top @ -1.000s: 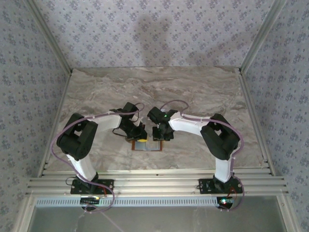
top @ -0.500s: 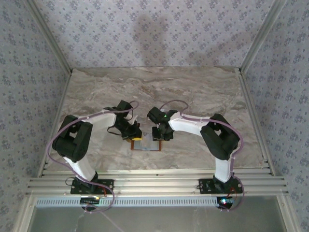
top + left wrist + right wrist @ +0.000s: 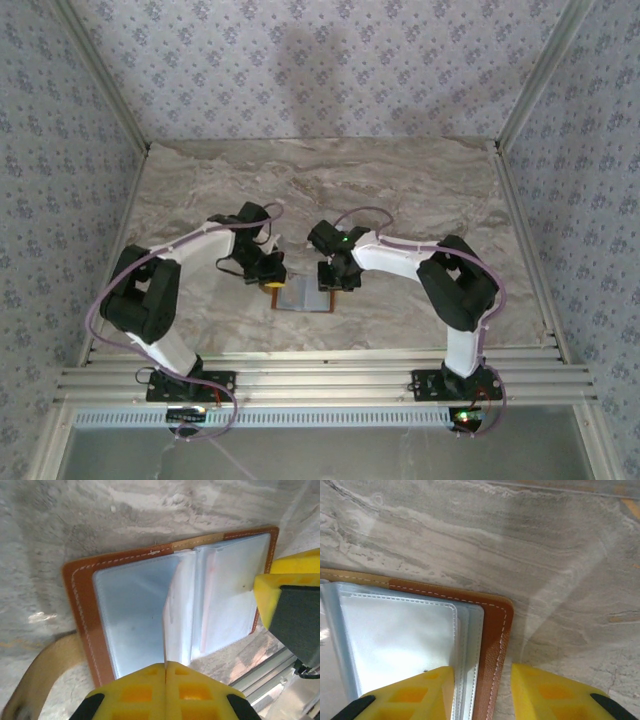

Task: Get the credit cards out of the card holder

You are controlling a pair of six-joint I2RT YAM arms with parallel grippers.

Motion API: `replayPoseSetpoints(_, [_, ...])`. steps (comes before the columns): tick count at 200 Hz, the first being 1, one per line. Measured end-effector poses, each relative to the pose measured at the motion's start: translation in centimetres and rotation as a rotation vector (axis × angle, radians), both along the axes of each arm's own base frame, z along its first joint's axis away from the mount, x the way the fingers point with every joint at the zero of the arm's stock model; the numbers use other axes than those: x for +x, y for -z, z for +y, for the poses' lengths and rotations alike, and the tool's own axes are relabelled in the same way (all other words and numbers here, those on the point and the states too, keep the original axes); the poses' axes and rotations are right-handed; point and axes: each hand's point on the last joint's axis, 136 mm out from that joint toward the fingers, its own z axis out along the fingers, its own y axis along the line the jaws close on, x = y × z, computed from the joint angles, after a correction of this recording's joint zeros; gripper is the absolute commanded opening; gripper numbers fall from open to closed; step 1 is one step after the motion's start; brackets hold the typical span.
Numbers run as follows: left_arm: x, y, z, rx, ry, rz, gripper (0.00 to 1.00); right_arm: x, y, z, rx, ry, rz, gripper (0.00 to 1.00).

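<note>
left tool (image 3: 165, 666) moved left, shut, maybe on sleeve (image 3: 176, 612); right tool (image 3: 481, 672) apart astride brown card holder (image 3: 81, 605).

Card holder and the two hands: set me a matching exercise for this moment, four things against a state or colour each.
Things
1. left hand
2. right hand
3. card holder
4. table

States
A. grey marbled surface
B. fingers apart, astride the holder's stitched edge
C. shut, pinching a raised clear sleeve
D. lying open, orange-brown leather

Pairs: 1-C; 2-B; 3-D; 4-A
</note>
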Motion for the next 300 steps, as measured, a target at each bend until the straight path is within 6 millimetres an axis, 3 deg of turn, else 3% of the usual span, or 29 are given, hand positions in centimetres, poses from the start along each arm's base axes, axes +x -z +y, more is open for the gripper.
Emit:
replayPoseSetpoints(73, [2.5,-5.3,0.3,0.105,0.155,-0.248,0.00,-0.6,-1.2,-1.9,0.040,0.033,0.003,0.36])
replayPoseSetpoints(124, [5.1,-8.7,-2.6,0.145,0.388,-0.457,0.00,0.9,-5.3,-3.6,0.129,0.095,-0.093,0.36])
replayPoseSetpoints(168, [7.2,-10.9,-5.2,0.156,0.633,-0.611,0.00,1.4,-6.0,-6.1,0.137,0.154,-0.112,0.36])
replayPoseSetpoints(190, [8.3,-11.5,-6.7,0.179,0.782,-0.669,0.00,1.3,-5.9,-6.9,0.132,0.165,-0.111,0.35])
replayPoseSetpoints(239, [9.9,-10.6,-8.3,0.247,1.114,-0.690,0.00,0.8,-5.8,-7.8,0.126,0.172,-0.109,0.35])
replayPoseSetpoints(300, [12.4,-12.0,-10.0,0.249,1.324,-0.794,0.00,0.7,-5.5,-8.1,0.121,0.178,-0.102,0.35])
